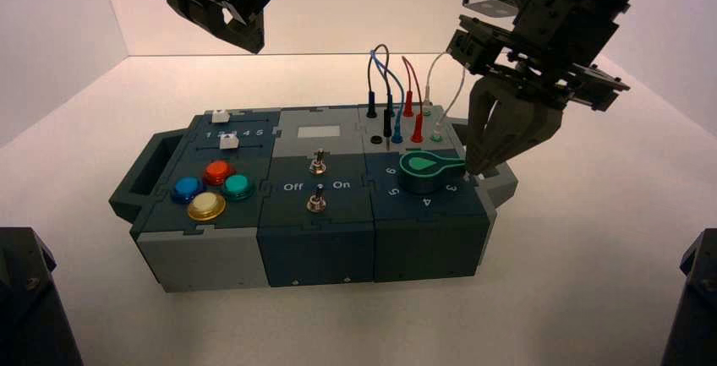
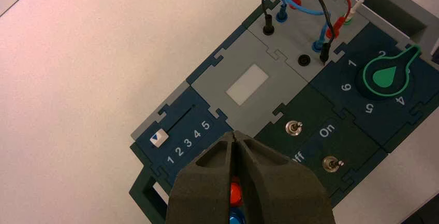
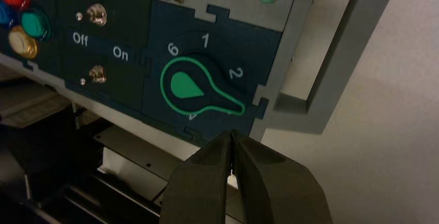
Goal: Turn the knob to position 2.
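Right wrist view shows the knob (image 3: 194, 89) at the box's right-hand end, its pointer tip lying between the printed 2 and 3. The right gripper (image 3: 232, 140) has its jaws pressed together, tips just off the pointer's end, near the box's right edge. I'd judge a gentle nudge of that tip from about 4 o'clock toward 2 o'clock on the dial would seat it. Open desk (image 1: 592, 239) lies beyond the edge; wires (image 1: 397, 87) crowd the far side. The left gripper (image 2: 235, 140), jaws closed, hangs above the coloured buttons (image 1: 211, 188).
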{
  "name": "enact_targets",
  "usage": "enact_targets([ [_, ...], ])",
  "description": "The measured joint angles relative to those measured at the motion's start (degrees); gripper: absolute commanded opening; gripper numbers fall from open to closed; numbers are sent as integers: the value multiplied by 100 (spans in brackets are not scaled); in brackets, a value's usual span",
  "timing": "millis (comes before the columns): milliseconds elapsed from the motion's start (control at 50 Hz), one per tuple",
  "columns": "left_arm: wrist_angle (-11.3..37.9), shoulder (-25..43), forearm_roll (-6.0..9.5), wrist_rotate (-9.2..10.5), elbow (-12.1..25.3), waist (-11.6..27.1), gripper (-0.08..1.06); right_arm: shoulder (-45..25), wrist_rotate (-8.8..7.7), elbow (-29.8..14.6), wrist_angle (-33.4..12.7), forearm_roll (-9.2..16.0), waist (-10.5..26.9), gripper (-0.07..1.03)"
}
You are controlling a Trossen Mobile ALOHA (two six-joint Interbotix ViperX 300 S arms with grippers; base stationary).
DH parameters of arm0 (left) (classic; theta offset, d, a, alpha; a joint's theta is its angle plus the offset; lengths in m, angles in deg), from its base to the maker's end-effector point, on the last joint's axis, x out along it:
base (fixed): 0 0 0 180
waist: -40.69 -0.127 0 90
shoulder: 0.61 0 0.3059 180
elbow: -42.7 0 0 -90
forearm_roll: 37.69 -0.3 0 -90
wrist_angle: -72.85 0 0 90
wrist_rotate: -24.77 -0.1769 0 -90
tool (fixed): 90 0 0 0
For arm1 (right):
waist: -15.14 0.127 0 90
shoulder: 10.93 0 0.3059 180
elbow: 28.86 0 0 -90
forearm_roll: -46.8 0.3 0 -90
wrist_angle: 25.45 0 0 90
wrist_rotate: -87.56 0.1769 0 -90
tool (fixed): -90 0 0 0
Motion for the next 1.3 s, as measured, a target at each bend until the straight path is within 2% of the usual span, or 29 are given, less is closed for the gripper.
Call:
enact_targets([
  [1300, 26, 0, 0, -88, 0, 0, -3, -404, 0, -158, 404, -9, 0, -2],
])
